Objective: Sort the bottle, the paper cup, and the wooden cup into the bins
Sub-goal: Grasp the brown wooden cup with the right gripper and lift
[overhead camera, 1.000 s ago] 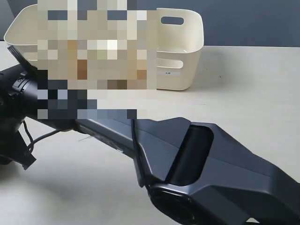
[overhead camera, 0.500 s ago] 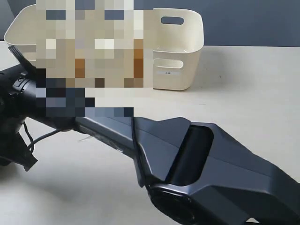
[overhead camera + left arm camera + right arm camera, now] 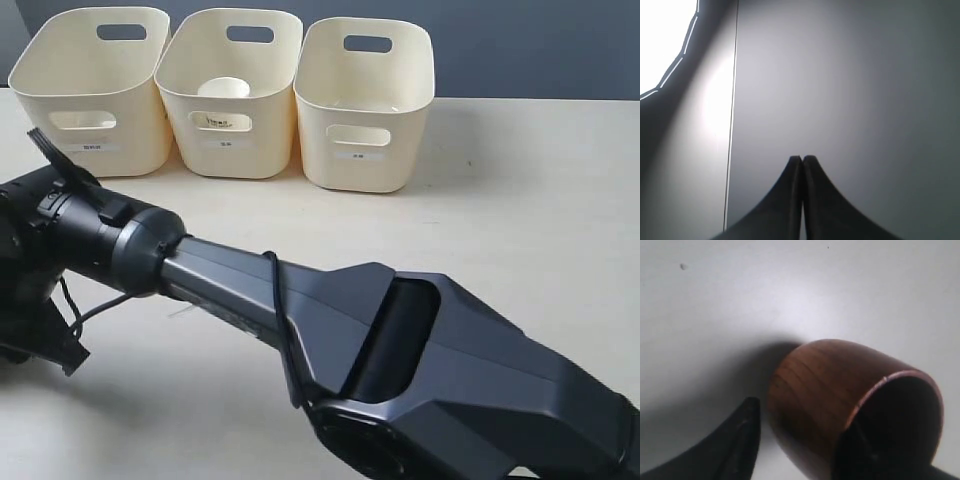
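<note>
**Wooden cup in right tool, bins now unobscured**

Three bins (image 3: 230, 95) show clearly at upper left, earlier blurred; paper cup (image 3: 222, 90) sits in the middle one. Right tool (image 3: 800, 440) straddles the wooden cup (image 3: 840, 405) on the surface (image 3: 790, 290). Left tool (image 3: 802, 165) is clenched empty.

The tabletop (image 3: 520, 190) is a pale cream, matte surface. Three cream bins stand directly on it in a row toward 12 o'clock, nearly touching: the left bin (image 3: 92, 125), the middle bin (image 3: 230, 135) and the right bin (image 3: 365, 140). In the right wrist view, the wooden cup (image 3: 835, 400) rests on the tabletop and casts a dark shadow.
</note>
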You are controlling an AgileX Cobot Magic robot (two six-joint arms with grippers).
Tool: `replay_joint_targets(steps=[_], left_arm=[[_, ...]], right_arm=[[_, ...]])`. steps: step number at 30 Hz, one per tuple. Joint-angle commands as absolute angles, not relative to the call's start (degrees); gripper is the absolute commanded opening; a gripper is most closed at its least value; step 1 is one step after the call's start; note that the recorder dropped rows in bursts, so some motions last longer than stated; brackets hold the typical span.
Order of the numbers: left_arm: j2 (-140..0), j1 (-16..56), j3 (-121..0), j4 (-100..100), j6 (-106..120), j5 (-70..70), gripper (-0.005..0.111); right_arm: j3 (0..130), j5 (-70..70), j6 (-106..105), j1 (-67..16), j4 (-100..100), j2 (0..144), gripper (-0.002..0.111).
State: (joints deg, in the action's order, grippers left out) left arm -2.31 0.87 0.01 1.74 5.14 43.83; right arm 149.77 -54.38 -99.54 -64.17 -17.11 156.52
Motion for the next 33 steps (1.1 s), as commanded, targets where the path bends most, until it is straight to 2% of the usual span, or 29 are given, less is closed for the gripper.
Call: replay_joint_targets(steps=[1, 3, 25, 33], left_arm=[[-2.05, 1.24, 0.0, 1.84, 5.05, 43.53, 0.0], [-2.05, 1.24, 0.0, 1.84, 5.05, 43.53, 0.0], [-2.05, 1.24, 0.0, 1.84, 5.05, 43.53, 0.0], [-2.05, 1.24, 0.0, 1.84, 5.05, 43.53, 0.0]], right_arm=[[149.75, -54.25, -100.09, -63.95, -17.39, 156.81, 0.017], [149.75, -54.25, -100.7, -63.95, -17.39, 156.81, -0.001], [149.86, -48.4, -85.74, -63.7, -7.98, 153.17, -0.001], [149.86, -51.01, -74.83, -59.25, -7.59, 148.95, -0.001]])
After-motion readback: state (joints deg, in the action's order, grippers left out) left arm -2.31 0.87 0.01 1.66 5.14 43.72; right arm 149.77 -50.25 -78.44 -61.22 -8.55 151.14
